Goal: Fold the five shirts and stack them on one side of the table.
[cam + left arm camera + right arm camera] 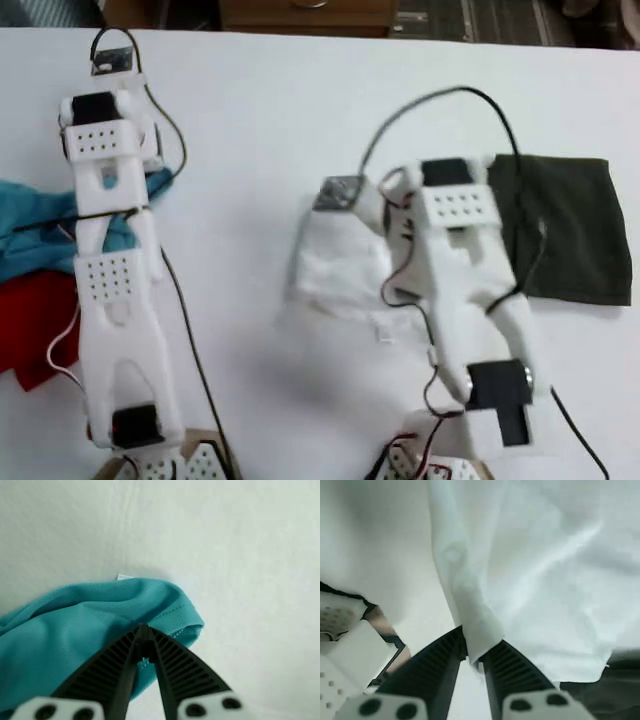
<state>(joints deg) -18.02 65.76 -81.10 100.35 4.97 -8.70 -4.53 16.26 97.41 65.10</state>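
White shirt point(335, 275) lies crumpled on the bench point(260, 100), mid-bench, under and just to the left of the right arm. No clean long axis readable; cloth bunched, one hem edge drawn up into a ridge.

Right pincer point(472, 656): clenched on that ridge of the white shirt point(545, 580), at the edge nearest the arm bases. Bulk of the cloth trails from the grip away from the bases.

Dark shirt point(575, 230): already folded flat, on the far right of the bench, touching or just beside the white one; a corner point(592, 700) shows in the right wrist view. Judgement: this marks the stacking side, so the held edge lies left of its goal, and the right arm is the nearer one.

Teal shirt point(30, 225): heaped at the left edge of the bench, well apart from the white one. Left pincer point(144, 647) shut and empty, just above the teal shirt point(75, 630).

Red shirt point(30, 330): beside the teal, nearer the bases, unfolded.
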